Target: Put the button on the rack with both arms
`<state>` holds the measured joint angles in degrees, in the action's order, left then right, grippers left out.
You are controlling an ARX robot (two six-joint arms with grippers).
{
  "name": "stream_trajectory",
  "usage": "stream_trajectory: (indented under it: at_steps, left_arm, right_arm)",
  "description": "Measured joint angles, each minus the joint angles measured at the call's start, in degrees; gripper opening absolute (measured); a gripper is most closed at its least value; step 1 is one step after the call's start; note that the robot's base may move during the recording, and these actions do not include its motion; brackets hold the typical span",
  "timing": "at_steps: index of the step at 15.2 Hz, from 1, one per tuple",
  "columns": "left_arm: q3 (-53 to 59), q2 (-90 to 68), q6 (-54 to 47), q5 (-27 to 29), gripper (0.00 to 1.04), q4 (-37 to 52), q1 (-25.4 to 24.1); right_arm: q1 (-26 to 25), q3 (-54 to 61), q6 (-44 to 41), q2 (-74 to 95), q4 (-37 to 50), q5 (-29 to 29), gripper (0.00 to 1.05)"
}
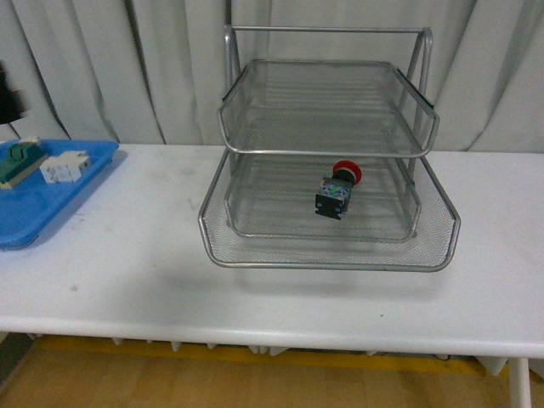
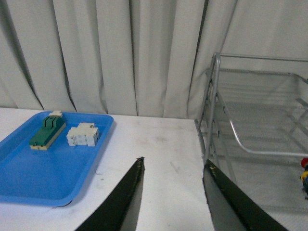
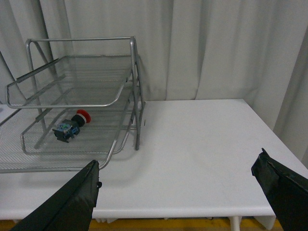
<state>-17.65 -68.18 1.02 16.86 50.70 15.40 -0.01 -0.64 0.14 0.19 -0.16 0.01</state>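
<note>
Red-capped button (image 1: 340,189) lies on its side in the middle mesh tier of the rack (image 1: 327,154), which stands on the white counter (image 1: 127,255). Left hand (image 2: 174,192) and right hand (image 3: 178,192) both spread wide, holding nothing.

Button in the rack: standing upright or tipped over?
Tipped. The button lies on its side in the rack's middle tray, red cap aimed toward the back.

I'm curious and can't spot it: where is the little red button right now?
In the front view, the button lies inside the rack, on its middle tier, right of centre and beneath the top tier.
</note>
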Motion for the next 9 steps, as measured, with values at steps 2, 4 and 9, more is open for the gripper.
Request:
stream_trajectory:
  at_steps: [2, 4, 9]
  left_arm:
    - [7.8, 9.2, 0.0, -10.3, 0.17, -3.9, -9.3]
    - [9.2, 13.1, 0.1, -11.6, 0.01, -4.9, -11.0]
    - [11.3, 18.3, -0.2, -16.5, 0.02, -7.5, -15.0]
  right_arm:
    - [0.0, 0.0, 0.0, 0.0, 0.0, 0.0, 0.98]
    - [0.0, 0.0, 0.0, 0.0, 0.0, 0.0, 0.98]
    - [0.0, 0.0, 0.0, 0.0, 0.0, 0.0, 0.98]
